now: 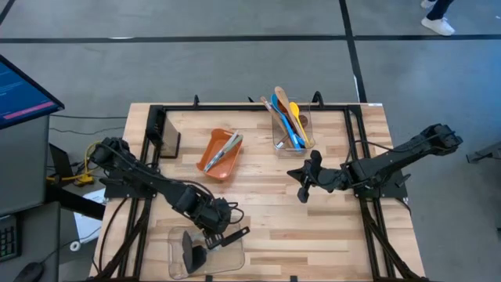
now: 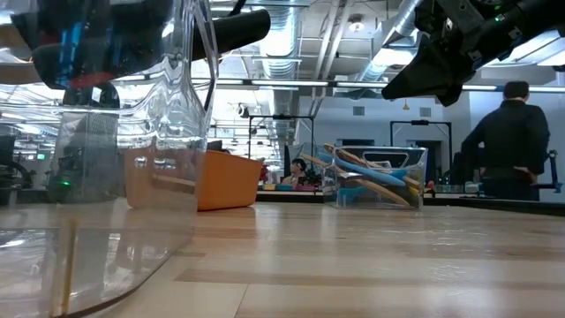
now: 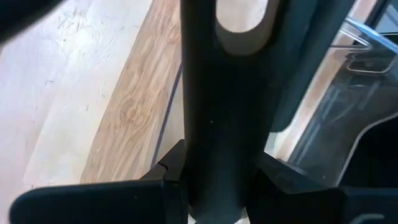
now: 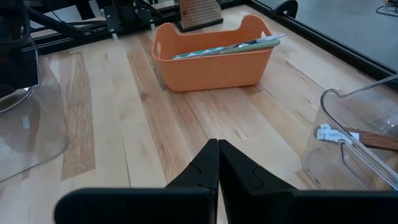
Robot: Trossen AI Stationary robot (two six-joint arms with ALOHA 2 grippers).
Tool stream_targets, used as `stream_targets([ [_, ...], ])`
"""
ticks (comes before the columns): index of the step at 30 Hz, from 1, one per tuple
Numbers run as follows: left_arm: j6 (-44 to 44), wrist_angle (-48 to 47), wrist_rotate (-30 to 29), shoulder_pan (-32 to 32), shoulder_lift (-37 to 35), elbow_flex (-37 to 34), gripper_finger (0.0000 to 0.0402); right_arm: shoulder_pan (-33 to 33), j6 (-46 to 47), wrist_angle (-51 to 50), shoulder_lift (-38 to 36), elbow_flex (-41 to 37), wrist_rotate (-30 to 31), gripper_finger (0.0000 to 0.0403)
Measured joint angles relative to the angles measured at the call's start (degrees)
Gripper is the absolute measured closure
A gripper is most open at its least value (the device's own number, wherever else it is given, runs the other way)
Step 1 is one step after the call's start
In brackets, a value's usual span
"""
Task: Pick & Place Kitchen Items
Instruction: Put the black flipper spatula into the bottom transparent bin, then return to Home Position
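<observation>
Fingers of my left gripper [image 1: 221, 232] clamp a black spatula [image 3: 227, 106], its handle slanting over the clear container [image 1: 178, 262] at 7 o'clock on the table [image 1: 313, 235]. I'd lower it well inside the rim before letting go, so it lands beside the other black spatula [image 1: 190, 249]. My right gripper [image 1: 305, 182] hovers pinched shut and empty at 3 o'clock. Only the left wrist view shows the handle's hanging hole; the high and low views both show the utensils [image 1: 288, 117] at 12 o'clock.
</observation>
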Motion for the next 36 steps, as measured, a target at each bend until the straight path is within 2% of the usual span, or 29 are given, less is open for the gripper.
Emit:
stream_targets([
  [12, 0.0, 1.4, 1.0, 0.0, 2.5, 0.0, 0.0315, 1.5, -1.0, 0.1, 0.0, 0.0, 0.0, 0.0403],
  [21, 0.0, 2.0, 1.0, 0.2, 2.5, 0.0, 0.0256, 1.5, -1.0, 0.0, 0.0, 0.0, 0.0, 0.0403],
  [28, 0.0, 2.4, 8.0, 1.3, 2.4, 0.0, 0.0219, 1.5, -1.0, 0.0, 0.0, 0.0, 0.0, 0.0403],
  [36, 0.0, 3.8, 14.3, 4.4, 0.4, 0.0, 0.0214, 1.5, -1.0, -0.1, 0.0, 0.0, 0.0, 0.0403],
])
